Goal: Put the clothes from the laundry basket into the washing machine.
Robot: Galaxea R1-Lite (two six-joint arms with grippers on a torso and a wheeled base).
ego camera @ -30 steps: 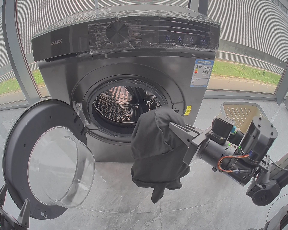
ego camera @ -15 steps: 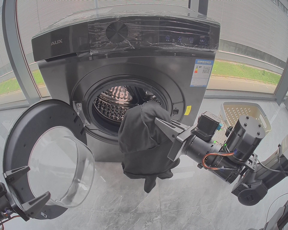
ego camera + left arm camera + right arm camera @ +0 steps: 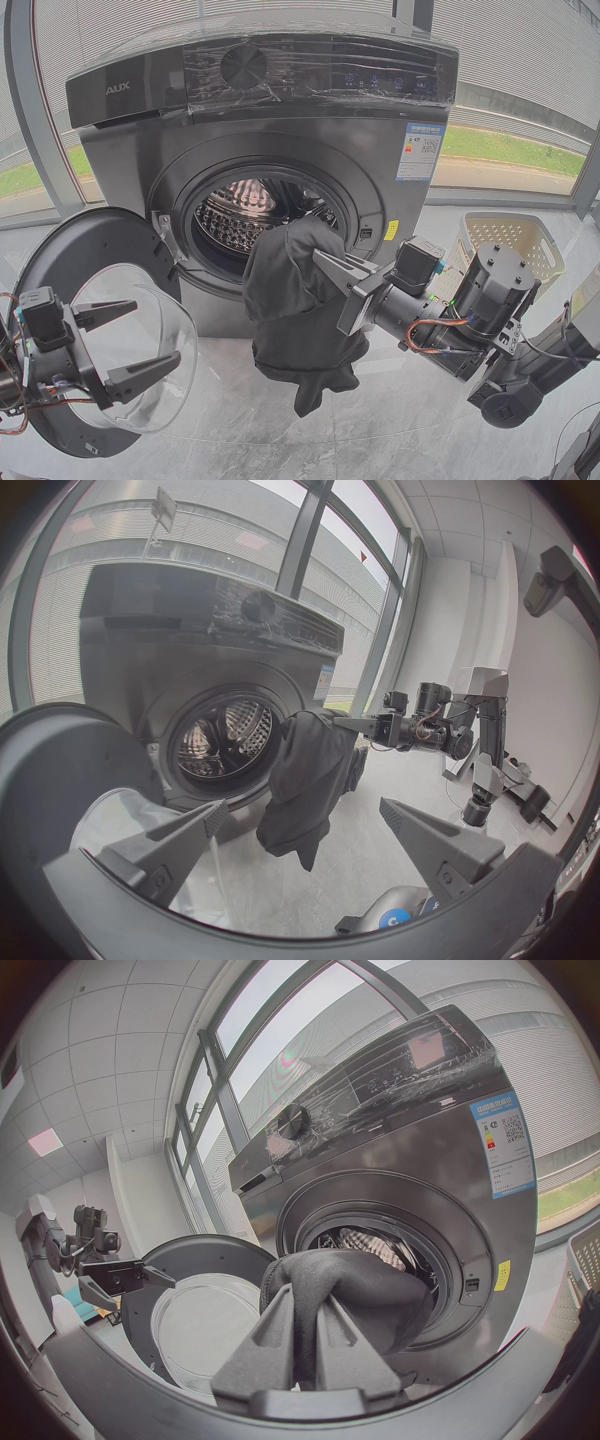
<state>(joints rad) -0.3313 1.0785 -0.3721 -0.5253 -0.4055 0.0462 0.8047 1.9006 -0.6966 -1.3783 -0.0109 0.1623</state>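
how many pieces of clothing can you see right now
2: a black garment hanging from the right gripper in front of the washing machine opening, and dark cloth at the laundry basket. More may be hidden in the laundry basket, partly behind the arm.

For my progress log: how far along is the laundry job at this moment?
Done: the door is open and a black garment is out of the basket. In hand: the right gripper is shut on it before the drum; most of it hangs outside. The left gripper is open by the door. Left: get the garment inside; then the dark cloth still at the basket.
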